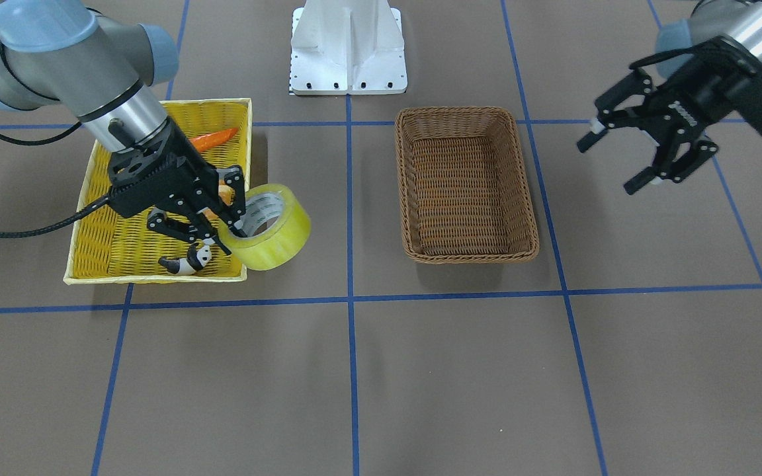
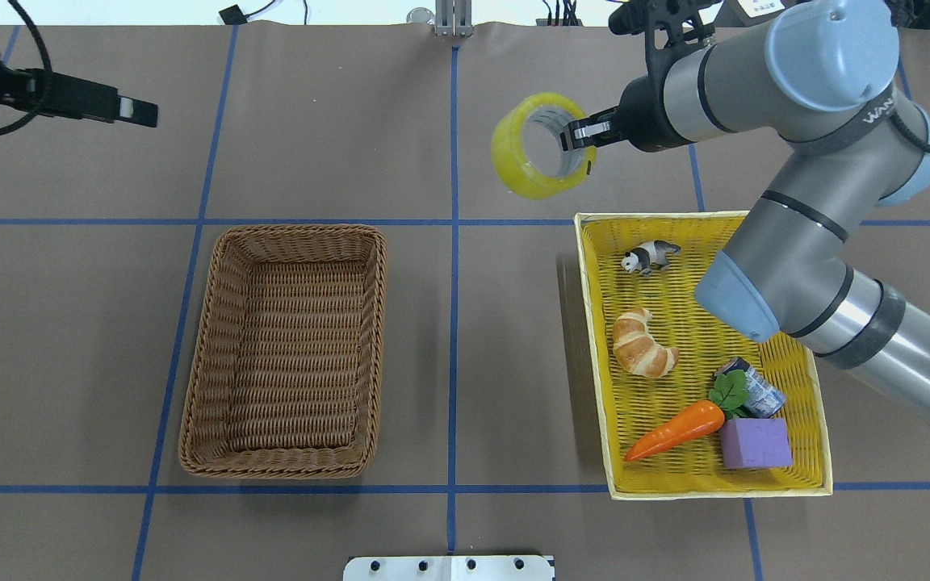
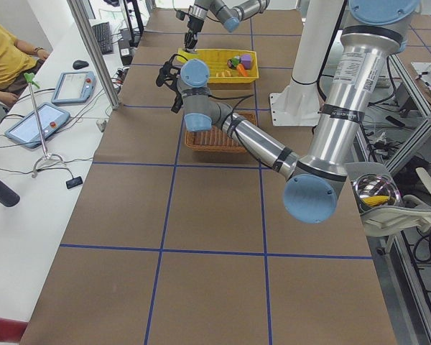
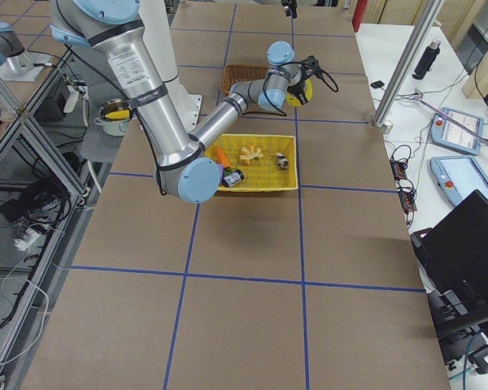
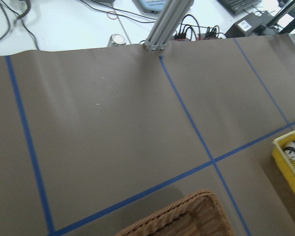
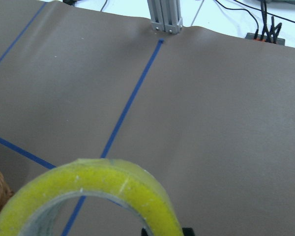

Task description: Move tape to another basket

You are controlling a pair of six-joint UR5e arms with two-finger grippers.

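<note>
The tape (image 2: 513, 161) hangs above the worktop (image 2: 497, 363), just past the yellow tray (image 2: 659, 215), its wall clamped by the right pincer (image 2: 582, 149). It is probably light, stiff and slick, so a grip on the wall suits it. The basket (image 2: 303, 231) sits well apart, and the left pincer (image 1: 609, 165) gapes wide.

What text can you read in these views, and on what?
"WAN": on the right arm, on its grey casing; the rest is cut off.
Print inside the tape core: too blurred to read.
Can label: too small to read.
Left arm sticker: too small to read.
</note>
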